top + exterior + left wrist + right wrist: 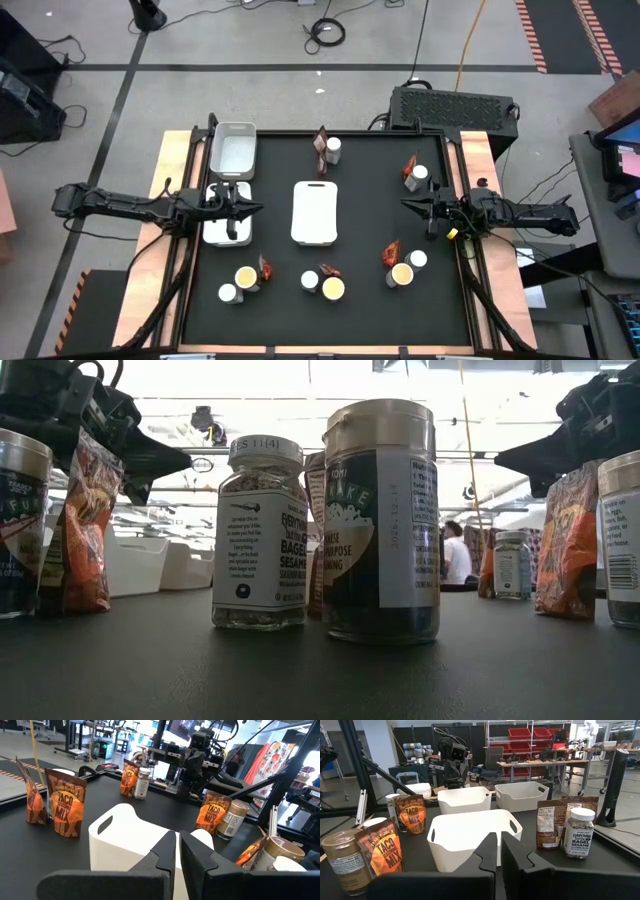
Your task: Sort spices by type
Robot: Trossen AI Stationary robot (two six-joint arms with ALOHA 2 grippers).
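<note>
While both grippers (left, right) are kept closed and empty, "TACO MIX" is read on packets; "EVERYTHING BAGEL SESAME" on a jar.

White-capped jar & taller gold-lidded tub are standing upright centre on the dark table, just beside each other. Reddish packets are flanking: one at left, one at right. White trays are sitting behind on the left. Dark grippers are hanging in from both upper corners, left one & right one.
</note>
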